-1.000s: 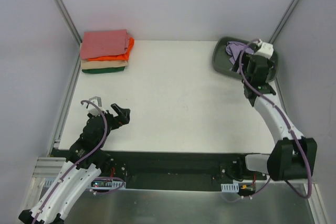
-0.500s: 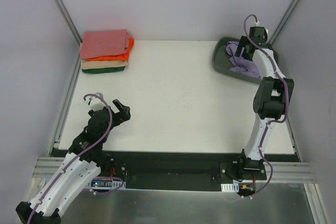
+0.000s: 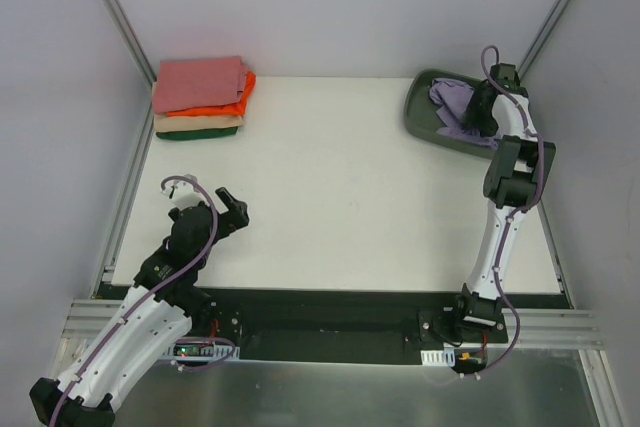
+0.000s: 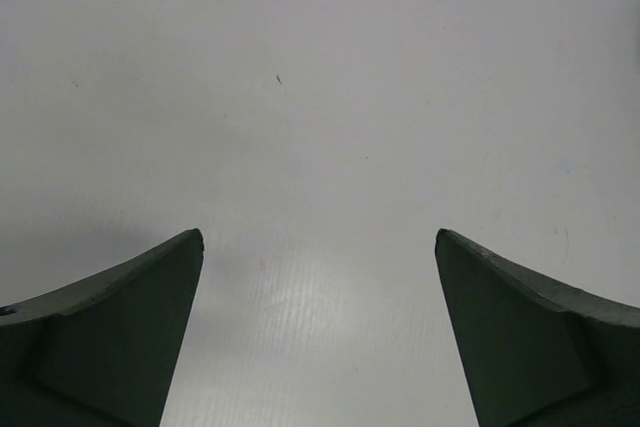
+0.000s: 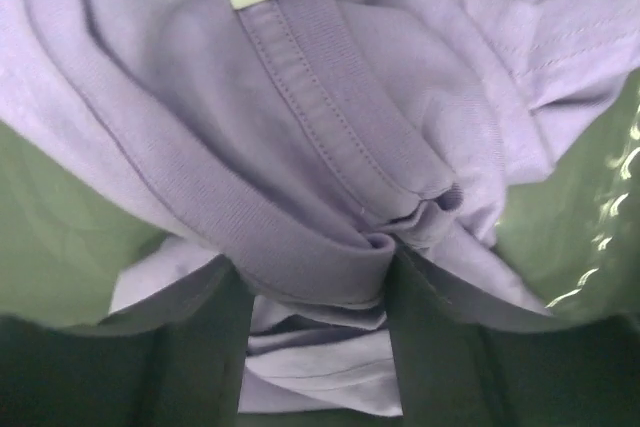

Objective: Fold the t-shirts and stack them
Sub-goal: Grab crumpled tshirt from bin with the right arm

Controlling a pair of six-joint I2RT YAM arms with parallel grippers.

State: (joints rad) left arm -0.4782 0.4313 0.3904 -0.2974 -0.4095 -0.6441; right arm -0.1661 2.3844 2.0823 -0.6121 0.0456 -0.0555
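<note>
Lavender shirt (image 5: 330, 97), soft, limp and light, right claw closing on ribbed collar (image 5: 200, 187); left claw (image 4: 320, 247) wide.

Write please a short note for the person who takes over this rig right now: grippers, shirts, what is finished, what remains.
Left gripper: open, holds nothing, above the table near its own base.
Right gripper: down in the tub, closing on a bunched fold at the collar of the lavender t-shirt.
Shirts: the lavender one lies crumpled in the tub, far right. The folded stack of four is in the far left corner, salmon-pink on top.
Done: four folded and stacked.
Left: lift the lavender one out, spread it, fold it, add it to the stack.
</note>
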